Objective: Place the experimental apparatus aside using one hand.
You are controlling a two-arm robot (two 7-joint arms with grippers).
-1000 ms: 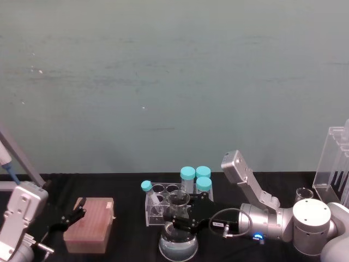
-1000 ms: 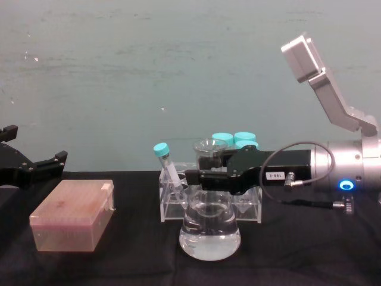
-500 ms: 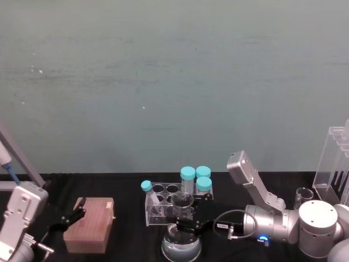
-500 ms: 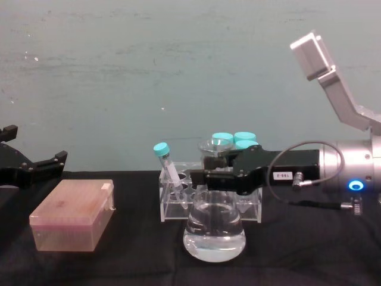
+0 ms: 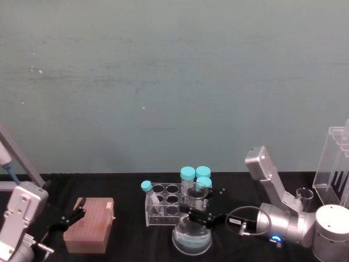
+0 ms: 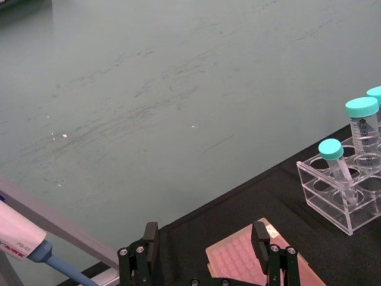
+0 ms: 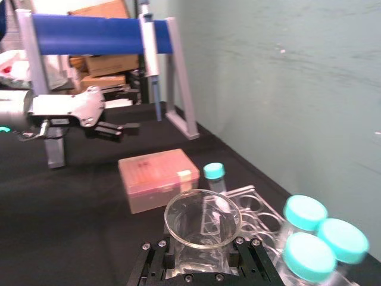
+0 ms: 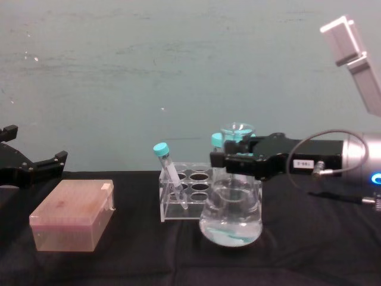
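My right gripper [image 8: 236, 159], the black boxy one with a white label, is shut on the neck of the large conical flask [image 8: 231, 219]. The flask hangs slightly tilted just above the black table, in front of the right end of the tube rack [image 8: 183, 194]. In the head view the right gripper [image 5: 199, 216] holds the flask [image 5: 192, 239] near the front edge. The right wrist view looks down on the flask's mouth [image 7: 202, 219] between the fingers [image 7: 159, 255]. A tall acrylic stand [image 5: 335, 164] and a small beaker [image 5: 304, 196] stand at the far right.
My left gripper [image 8: 31, 167] hangs open and idle above a pink tip box [image 8: 74, 215] at the left; in its wrist view the right finger cuts across that pink box [image 6: 243, 266]. The rack holds several teal-capped tubes [image 5: 195, 176]. A blue-barred pipette stand [image 7: 89, 33] is at the far left.
The right gripper has lifted the flask a little and carried it to the right, from in front of the rack's middle to its right end. The left arm has not moved.
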